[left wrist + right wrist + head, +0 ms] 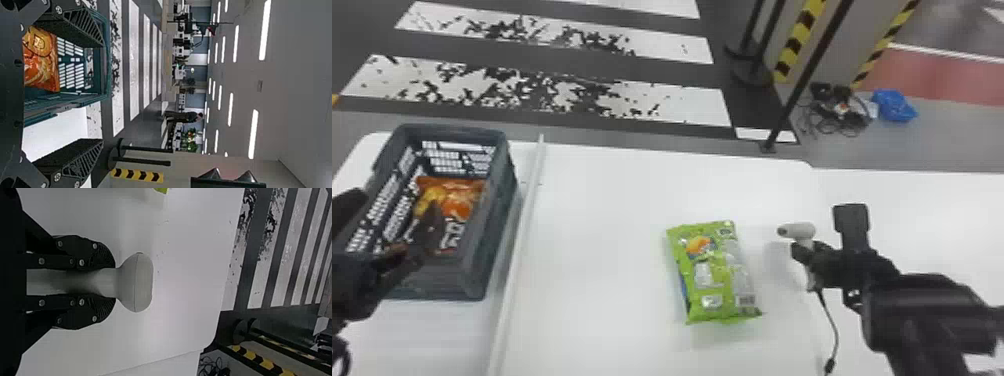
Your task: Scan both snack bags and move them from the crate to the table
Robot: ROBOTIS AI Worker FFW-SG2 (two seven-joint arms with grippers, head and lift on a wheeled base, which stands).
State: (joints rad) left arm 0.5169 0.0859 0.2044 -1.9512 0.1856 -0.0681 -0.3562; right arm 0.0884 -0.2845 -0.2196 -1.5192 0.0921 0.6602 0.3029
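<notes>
At the left of the head view, my left gripper (412,240) is over the near part of the grey crate (497,240); in the left wrist view that gripper (100,94) stands open, its fingers wide apart. An orange snack bag (452,200) lies inside the crate, and the same orange bag (41,62) appears in the left wrist view. A green snack bag (714,272) lies on the table. To its right, my right gripper (809,260) holds the white scanner (802,231). In the right wrist view the gripper (105,282) is shut on the handle of the scanner (137,282).
A thin white strip (524,225) runs along the white table (602,200) between the crate and the green bag. The scanner's black cable (832,325) hangs down toward the near side. Post stands (767,145) are on the floor beyond the table.
</notes>
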